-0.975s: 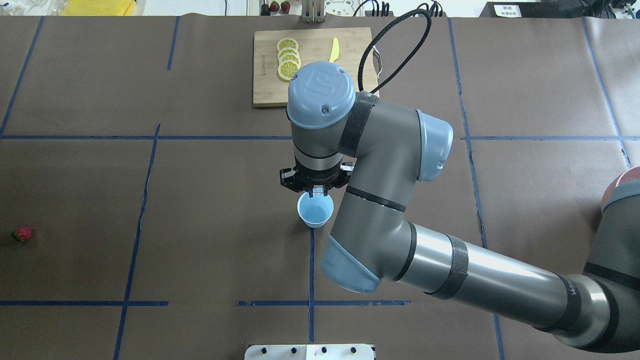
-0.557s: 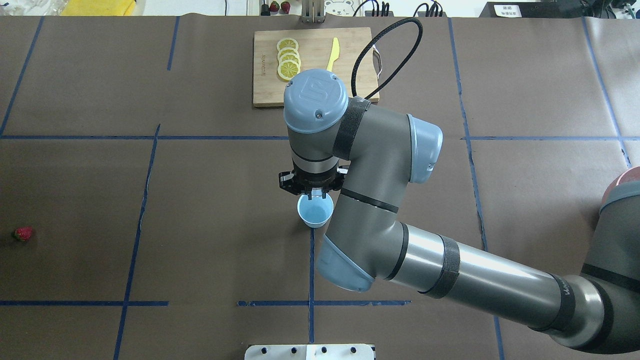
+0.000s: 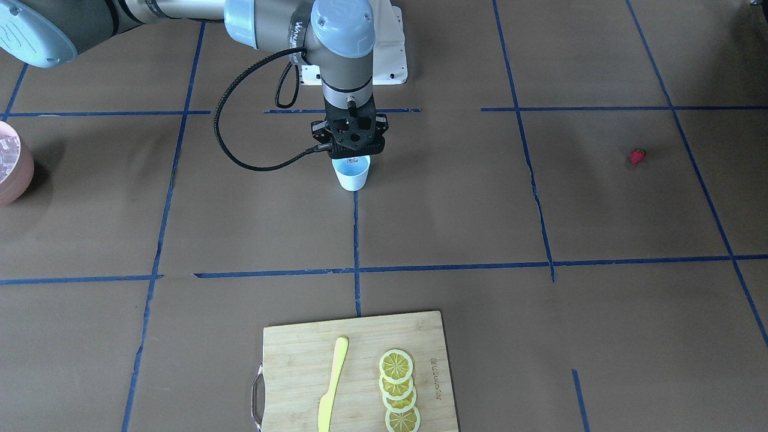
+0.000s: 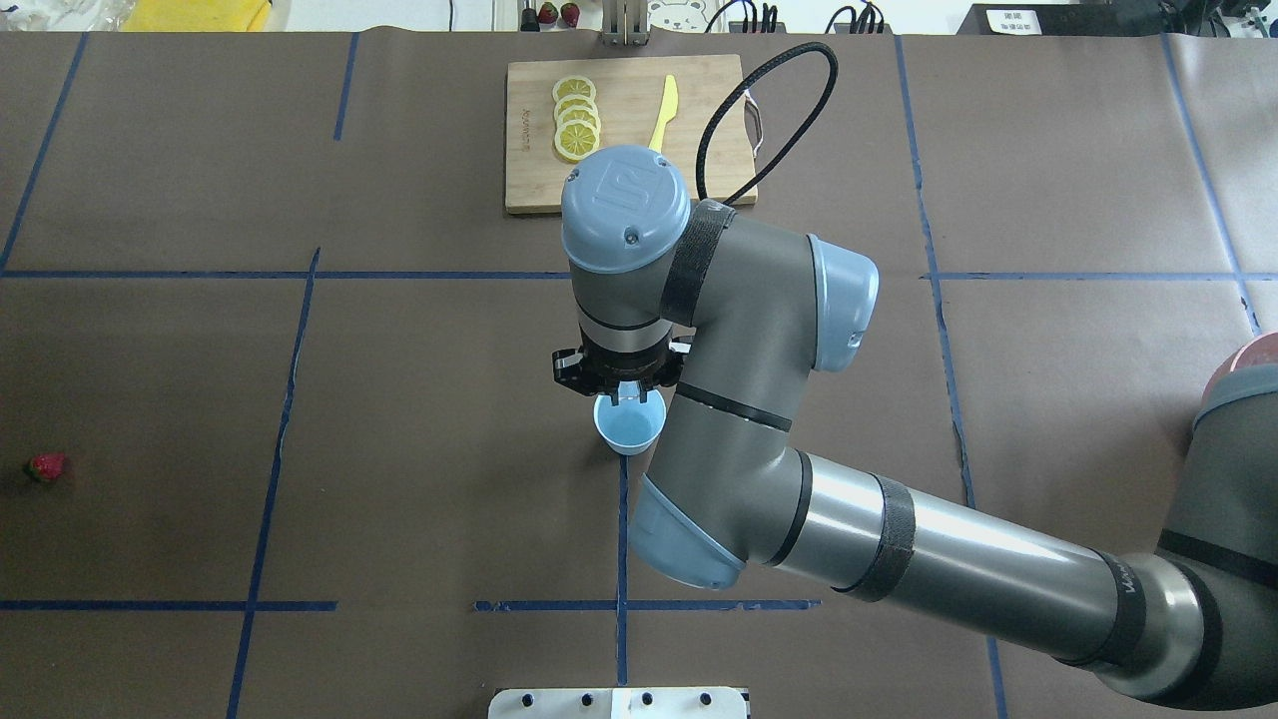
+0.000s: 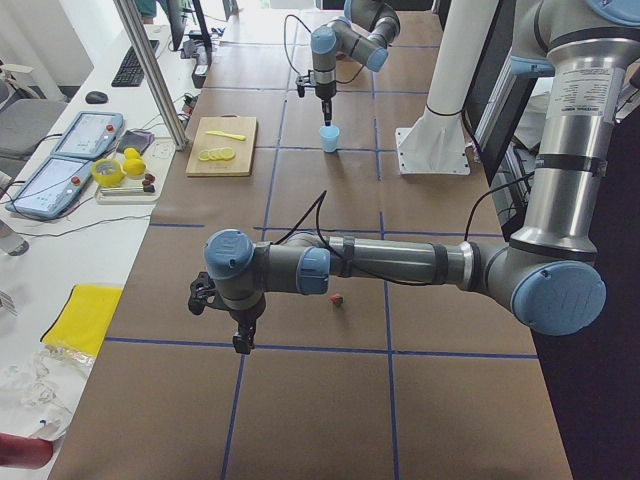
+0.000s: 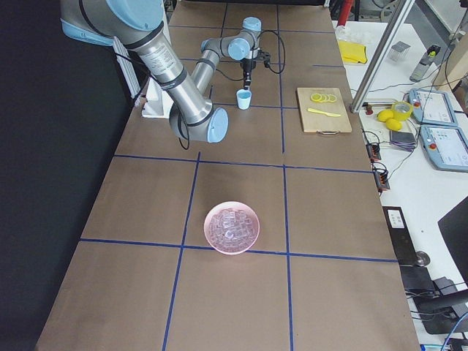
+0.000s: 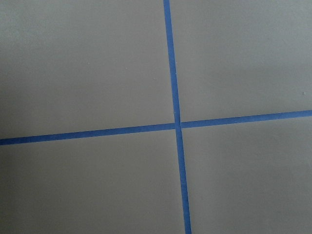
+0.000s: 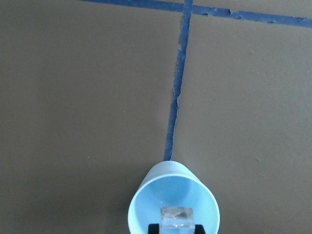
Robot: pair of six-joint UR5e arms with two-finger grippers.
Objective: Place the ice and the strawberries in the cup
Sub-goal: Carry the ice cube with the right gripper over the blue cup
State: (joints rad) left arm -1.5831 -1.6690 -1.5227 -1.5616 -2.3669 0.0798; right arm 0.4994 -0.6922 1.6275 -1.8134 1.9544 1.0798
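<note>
The light blue cup [image 4: 629, 427] stands at the table's middle; it also shows in the front view [image 3: 351, 176] and the right wrist view [image 8: 146, 204]. My right gripper [image 4: 624, 396] hangs just over the cup's mouth, shut on a clear ice cube [image 8: 176, 217]. The red strawberry [image 4: 47, 466] lies alone far off on the table's left side, also in the front view [image 3: 637, 156]. My left gripper [image 5: 243, 338] shows only in the exterior left view, near the strawberry [image 5: 337, 299]; I cannot tell if it is open or shut.
A pinkish bowl [image 6: 206, 228] full of ice cubes [image 6: 232, 227] sits far to the robot's right. A bamboo cutting board [image 4: 619, 185] at the far middle carries lemon slices [image 4: 576, 120] and a yellow knife [image 4: 666, 103]. Blue tape lines cross the brown cover.
My right arm has shifted slightly toward the robot and down, bringing the gripper with the ice cube closer over the cup's mouth. The cup and strawberry have not moved.
</note>
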